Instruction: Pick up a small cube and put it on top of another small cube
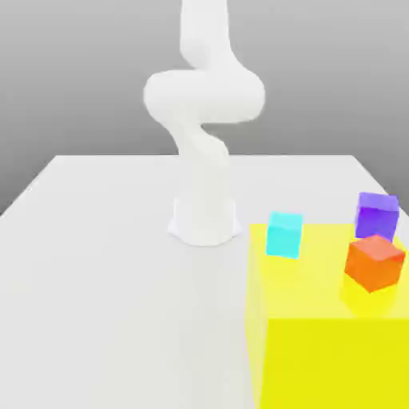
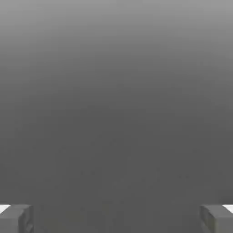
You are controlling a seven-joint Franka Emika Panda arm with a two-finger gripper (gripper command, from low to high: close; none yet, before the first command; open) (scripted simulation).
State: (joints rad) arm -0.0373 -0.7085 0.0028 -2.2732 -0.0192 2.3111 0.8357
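Grey backdrop surrounds a white bench point(image 1: 96, 303), with the white arm point(image 1: 204, 144) rising from its base near the bench's middle in the exterior view. From my remote station I read the scene as follows.

A big yellow block point(image 1: 319, 351) occupies the bench toward the exterior view's right, in the foreground. An orange cube point(image 1: 373, 262) rests on the block's top face, near its right side. A cyan cube point(image 1: 284, 234) stands at the block's far left corner; I cannot tell whether it rests on the block or on the bench just behind it. A purple cube point(image 1: 376, 216) sits just behind the orange cube, at the block's far edge.

In the hand view the claw point(image 2: 116, 218) is released: its two grey fingertips point(image 2: 16, 218) stand wide apart with nothing between them, against plain grey.

I cannot place the orange cube relative to the claw.
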